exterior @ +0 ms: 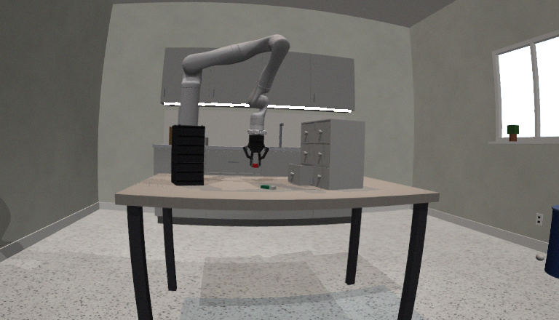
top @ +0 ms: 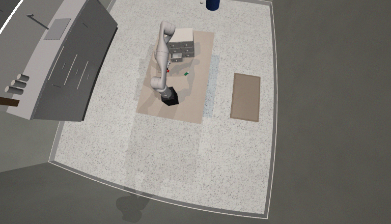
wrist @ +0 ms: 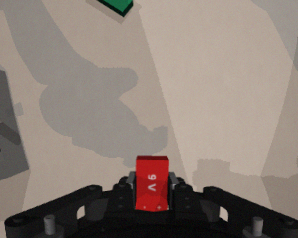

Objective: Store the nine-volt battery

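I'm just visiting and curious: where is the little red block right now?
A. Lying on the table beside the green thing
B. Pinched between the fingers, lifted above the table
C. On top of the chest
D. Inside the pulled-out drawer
B: the wrist view shows the red block clamped in the gripper, and the exterior view shows it hanging above the table.
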You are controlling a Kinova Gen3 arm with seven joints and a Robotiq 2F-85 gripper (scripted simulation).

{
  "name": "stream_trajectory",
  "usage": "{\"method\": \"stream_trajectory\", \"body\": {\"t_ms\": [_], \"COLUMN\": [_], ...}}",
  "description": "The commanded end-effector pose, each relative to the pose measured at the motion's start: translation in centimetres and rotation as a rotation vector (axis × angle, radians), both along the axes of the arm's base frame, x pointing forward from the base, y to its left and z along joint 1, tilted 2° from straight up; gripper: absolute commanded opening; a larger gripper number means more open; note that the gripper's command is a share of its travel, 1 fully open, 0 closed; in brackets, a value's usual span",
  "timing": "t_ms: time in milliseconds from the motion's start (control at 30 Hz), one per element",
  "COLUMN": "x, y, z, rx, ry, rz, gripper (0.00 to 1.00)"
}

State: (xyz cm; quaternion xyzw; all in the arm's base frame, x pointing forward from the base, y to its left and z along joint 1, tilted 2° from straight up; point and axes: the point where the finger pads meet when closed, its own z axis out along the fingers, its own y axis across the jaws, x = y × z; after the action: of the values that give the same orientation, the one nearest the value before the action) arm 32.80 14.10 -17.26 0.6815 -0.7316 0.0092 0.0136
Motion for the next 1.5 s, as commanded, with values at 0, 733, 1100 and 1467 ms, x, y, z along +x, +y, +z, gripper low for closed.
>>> {"method": "stream_trajectory", "body": {"t_ms": [0,733,1100,1467], "x": [0.9,1.0,1.4,2.6], "y": [0.0,-0.1,-0.9,-3.0], "z": [1.6,2.4,2.4,2.5], "rx": [0.002,0.002,0.002,0.003], "ry": [-0.020,-0.020,-0.023,-0.029], "rz": [0.000,-0.014,-0.095,-0.311], "gripper": [0.23,0.23,0.23,0.23]}}
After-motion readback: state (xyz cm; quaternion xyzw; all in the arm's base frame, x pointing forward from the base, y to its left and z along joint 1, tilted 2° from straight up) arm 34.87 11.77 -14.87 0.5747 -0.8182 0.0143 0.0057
